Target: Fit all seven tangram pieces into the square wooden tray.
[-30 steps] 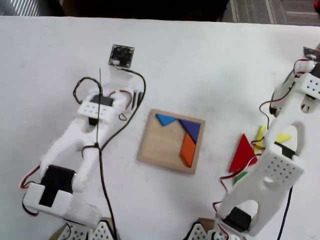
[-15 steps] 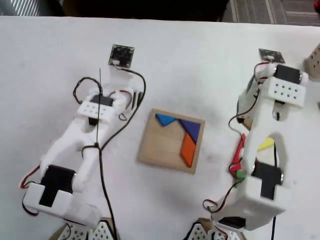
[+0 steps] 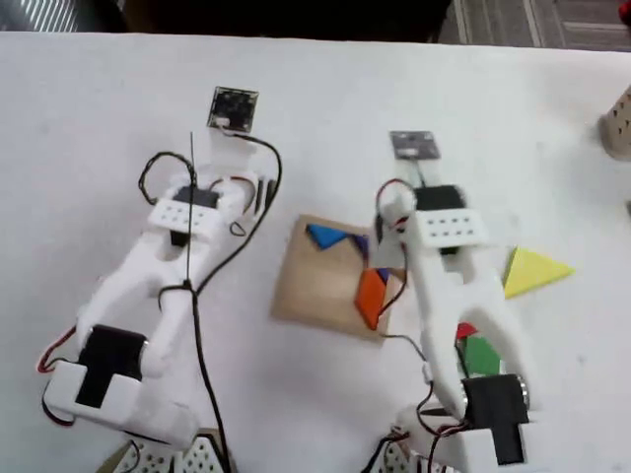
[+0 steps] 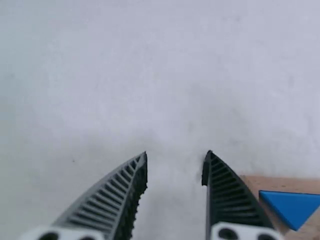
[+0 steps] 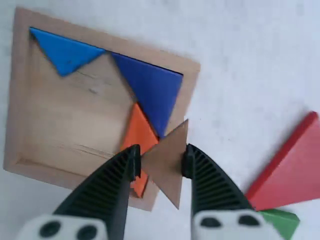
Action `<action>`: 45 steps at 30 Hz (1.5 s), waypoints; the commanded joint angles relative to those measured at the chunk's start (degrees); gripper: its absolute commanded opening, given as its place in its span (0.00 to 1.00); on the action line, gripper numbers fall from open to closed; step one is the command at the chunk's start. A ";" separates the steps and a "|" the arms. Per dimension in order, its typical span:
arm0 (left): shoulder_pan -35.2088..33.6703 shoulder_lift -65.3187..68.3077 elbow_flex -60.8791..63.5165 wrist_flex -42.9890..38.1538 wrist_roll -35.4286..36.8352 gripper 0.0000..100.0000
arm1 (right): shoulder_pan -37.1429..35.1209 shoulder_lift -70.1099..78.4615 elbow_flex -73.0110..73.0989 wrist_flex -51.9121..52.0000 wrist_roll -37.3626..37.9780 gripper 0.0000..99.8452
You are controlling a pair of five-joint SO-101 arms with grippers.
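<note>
High view: right arm (image 3: 449, 266) leans over the wooden tray (image 3: 315, 286)'s edge; yellow triangle (image 3: 535, 270) waits apart on the table (image 3: 394, 99).
Left wrist view: left pincer (image 4: 176, 160) gapes wide and empty beside the tray corner, likely keeping clear.
Right wrist view: right pincer (image 5: 161, 150) clamps a brown triangle (image 5: 167, 170) by its sides over the tray rim, near the orange piece (image 5: 140, 132), probably to lower it flat.

Square wooden tray (image 5: 17, 100): holds light-blue triangle (image 5: 65, 50), dark-blue triangle (image 5: 150, 90) and orange piece (image 5: 140, 132), all flat. Brown triangle (image 5: 167, 162): gripped in my right jaws over the tray's rim. Red triangle (image 5: 287, 165), green piece (image 5: 280, 220), yellow triangle (image 3: 532, 271): loose on the tabletop (image 3: 394, 79) beside the tray.
</note>
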 commanded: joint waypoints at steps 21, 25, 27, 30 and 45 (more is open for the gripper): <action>-0.57 -0.31 -3.87 -0.79 -0.62 0.19 | -15.78 -0.92 11.60 -19.03 -14.59 0.21; -0.48 -0.31 -3.87 -0.79 -0.62 0.19 | -15.78 -0.92 12.48 -19.21 -14.51 0.22; -0.48 -0.31 -3.87 -0.79 -0.62 0.19 | -15.60 -1.10 12.48 -18.77 -14.51 0.22; -0.48 -0.31 -3.87 -0.70 -0.62 0.19 | -13.14 -1.71 11.96 -16.40 -14.42 0.21; 4.88 -1.89 -3.78 9.05 -0.53 0.15 | 10.95 -9.54 9.49 -1.45 -0.26 0.02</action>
